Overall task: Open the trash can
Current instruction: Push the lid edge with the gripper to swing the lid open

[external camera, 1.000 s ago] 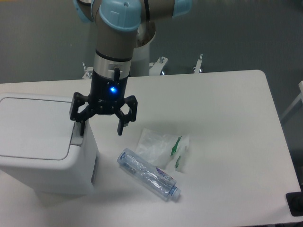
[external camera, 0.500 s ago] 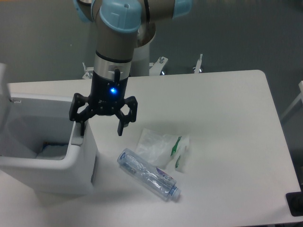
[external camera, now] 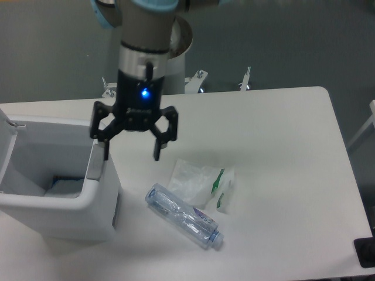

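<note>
Since the earlier frames the gripper (external camera: 132, 151) has been raised a little and shifted slightly toward the right, away from the bin's edge, and the lid, closed a second ago, is now seen swung up at the far left. The arm is held almost vertical above the counter (external camera: 281, 152), its wrist pointing down at a slant, with a blue light glowing on the black gripper body. The gripper is released: its two black fingers are spread wide, and nothing is held between them. One finger (external camera: 105, 149) is seen just above the grey push bar (external camera: 95, 167); whether it touches the bar cannot be told. The other finger hangs over bare counter. The trash can (external camera: 58, 216) is placed below and to the left of the gripper, at the counter's left edge. It is a white boxy bin with rounded corners, and its top is open, so that the pale inner walls and some light material at the bottom are exposed. Its lid (external camera: 6, 132) is seen only as a white upright strip at the picture's left border. Below and to the right of the gripper a crumpled clear bag (external camera: 199, 181) with green print is lying, and a crushed clear plastic bottle (external camera: 184, 216) is lying just beside it, nearer the camera.
</note>
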